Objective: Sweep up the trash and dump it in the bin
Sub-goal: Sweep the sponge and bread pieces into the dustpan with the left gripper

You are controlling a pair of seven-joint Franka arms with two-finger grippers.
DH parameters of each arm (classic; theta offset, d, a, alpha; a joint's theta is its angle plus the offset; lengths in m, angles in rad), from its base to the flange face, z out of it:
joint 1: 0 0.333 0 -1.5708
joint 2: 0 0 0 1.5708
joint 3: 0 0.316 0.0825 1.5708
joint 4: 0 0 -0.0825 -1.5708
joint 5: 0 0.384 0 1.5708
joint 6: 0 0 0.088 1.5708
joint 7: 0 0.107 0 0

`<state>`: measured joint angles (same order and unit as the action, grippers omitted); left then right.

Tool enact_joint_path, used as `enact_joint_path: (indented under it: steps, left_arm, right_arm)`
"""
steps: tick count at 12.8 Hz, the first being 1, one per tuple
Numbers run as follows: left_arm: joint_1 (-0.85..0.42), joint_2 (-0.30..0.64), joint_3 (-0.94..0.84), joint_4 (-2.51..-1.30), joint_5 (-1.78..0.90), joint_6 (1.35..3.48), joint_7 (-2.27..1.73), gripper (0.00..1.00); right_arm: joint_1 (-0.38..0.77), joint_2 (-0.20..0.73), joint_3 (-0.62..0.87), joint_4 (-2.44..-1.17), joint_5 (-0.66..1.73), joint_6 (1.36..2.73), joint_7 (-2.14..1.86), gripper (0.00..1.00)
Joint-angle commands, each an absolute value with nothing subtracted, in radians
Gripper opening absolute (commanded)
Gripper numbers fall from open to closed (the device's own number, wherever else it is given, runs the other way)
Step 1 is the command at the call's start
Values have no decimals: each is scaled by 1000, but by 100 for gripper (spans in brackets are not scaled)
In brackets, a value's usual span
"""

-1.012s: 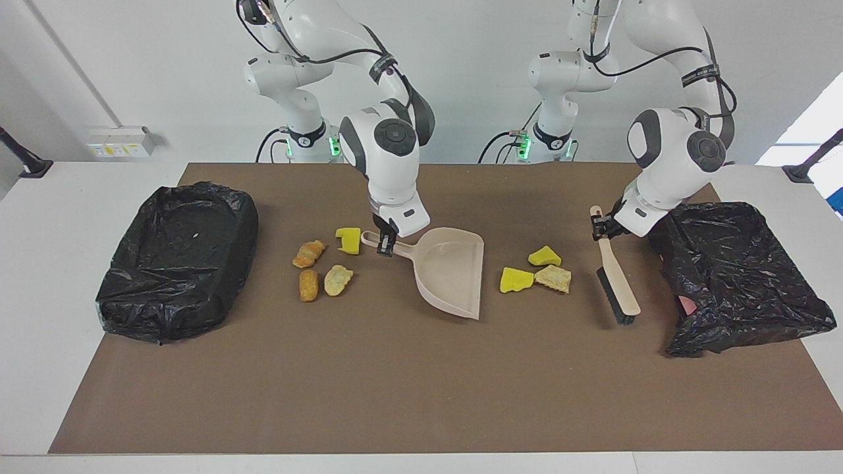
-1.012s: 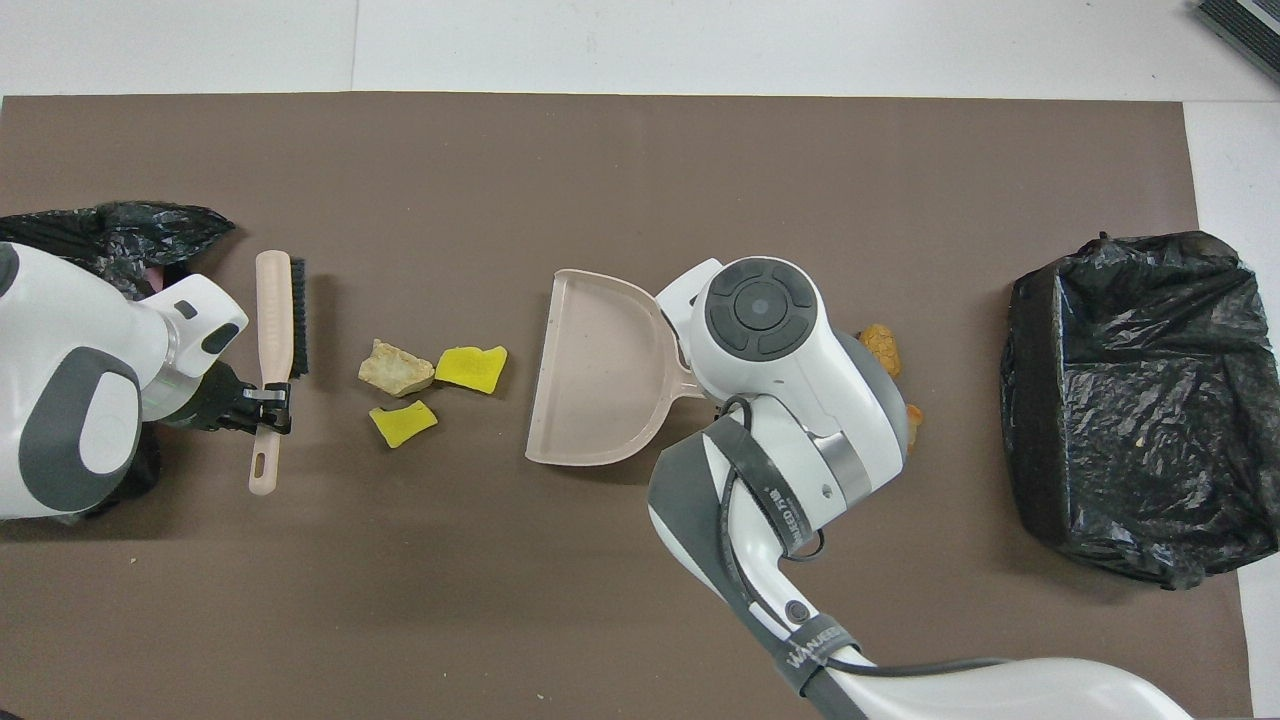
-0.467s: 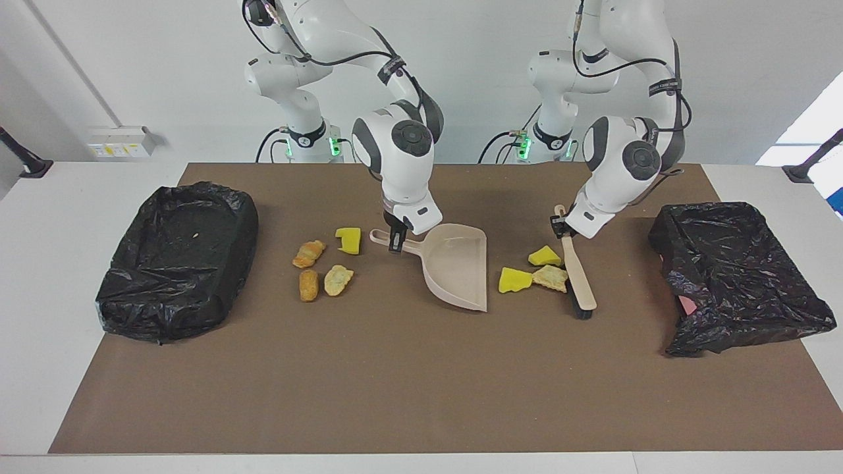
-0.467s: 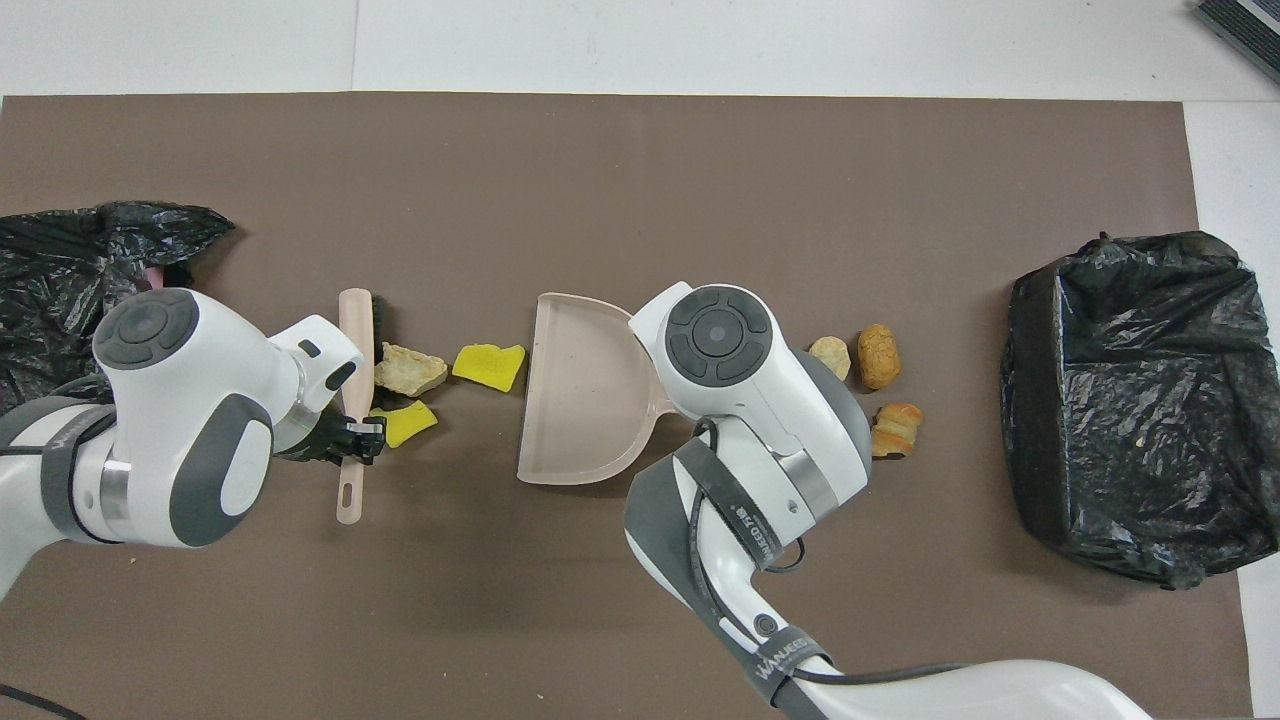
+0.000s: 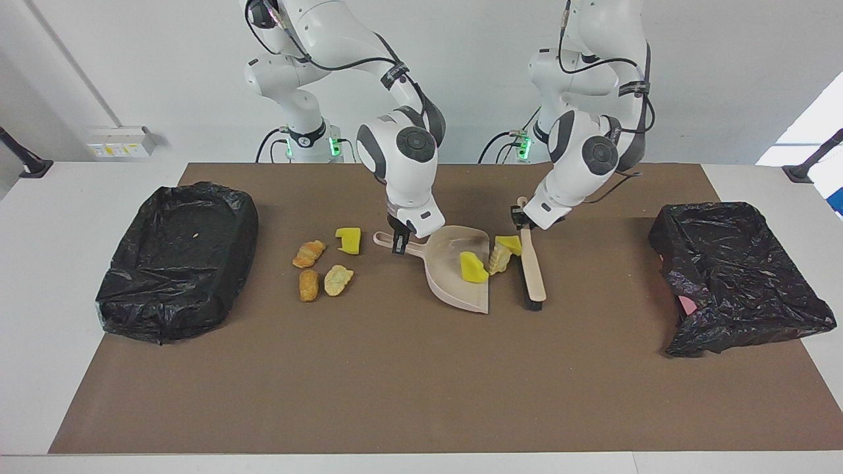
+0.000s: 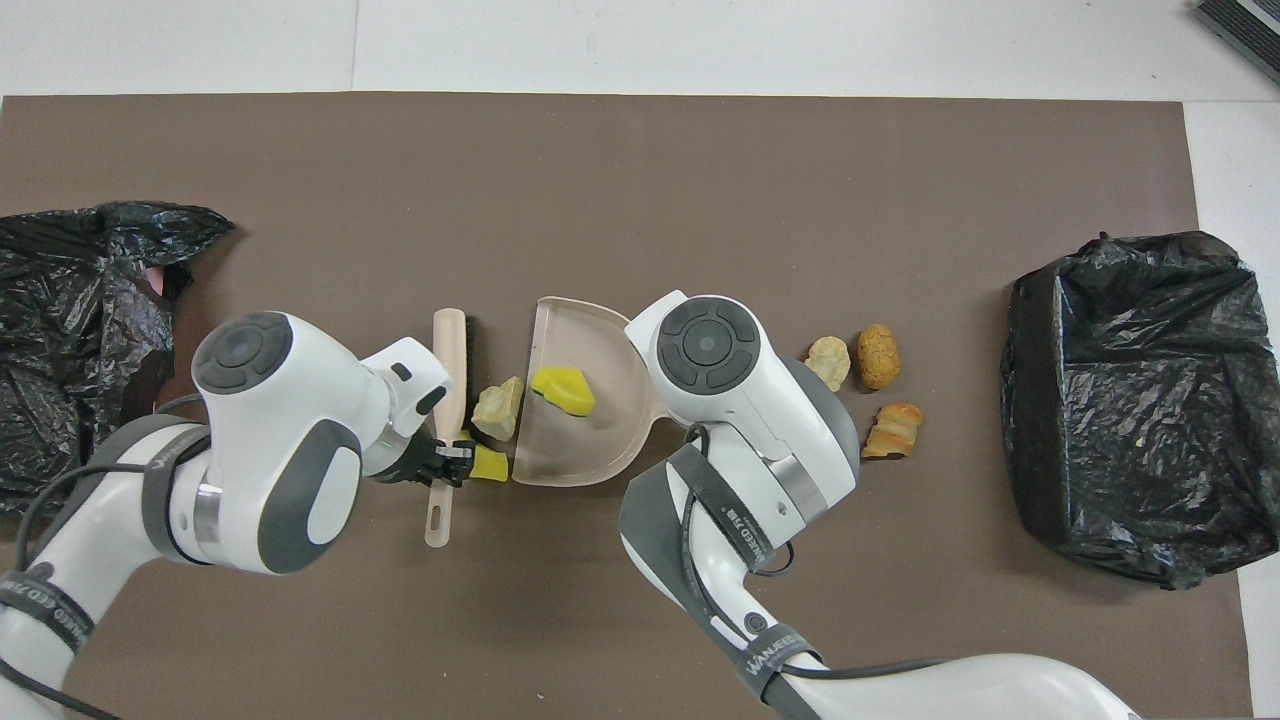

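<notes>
My right gripper (image 5: 398, 242) is shut on the handle of the beige dustpan (image 5: 454, 289), which lies on the mat; the pan also shows in the overhead view (image 6: 590, 440). My left gripper (image 5: 520, 220) is shut on the handle of the brush (image 5: 532, 270), whose bristles rest on the mat beside the pan's open edge. One yellow sponge chunk (image 5: 473, 268) lies in the pan. A beige lump (image 5: 498, 258) and a second yellow chunk (image 5: 510, 243) sit between brush and pan mouth. In the overhead view the right gripper is hidden under its wrist.
More trash lies beside the pan's handle toward the right arm's end: a yellow chunk (image 5: 348, 239), two orange-brown pieces (image 5: 308, 253) (image 5: 308, 284) and a beige lump (image 5: 338, 279). A black-bagged bin (image 5: 178, 257) stands at that end. A black bag (image 5: 734, 276) lies at the left arm's end.
My left gripper has swept the brush toward the dustpan, pushing three scraps along. One yellow chunk slid into the pan; the other two reached its mouth. The pan shifted slightly toward the brush.
</notes>
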<state>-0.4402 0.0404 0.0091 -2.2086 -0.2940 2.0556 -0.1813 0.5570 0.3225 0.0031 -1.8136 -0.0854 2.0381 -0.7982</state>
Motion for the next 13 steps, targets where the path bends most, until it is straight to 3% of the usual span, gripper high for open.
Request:
enact_joint_path:
  steps: [1,3,8,13]
  left_arm:
    - [-575,25,21,-2229,-388,2109,-221,0]
    - [-644,28,23,-2211,-387,2154,-334,0]
    - [-529,23,40,-2152,-374,2056,-385,0]
    - [-535,-17,35,-2151,-259,1852,-943,0]
  right_arm:
    - [554,316,9,-1838,-106,2077,-765,0]
    - [554,314,9,-1844,-106,2077,-761,0]
    - [554,316,9,-1844,-106,2079,-761,0]
    - [537,321,8,-1847,-113,2082,-848,0]
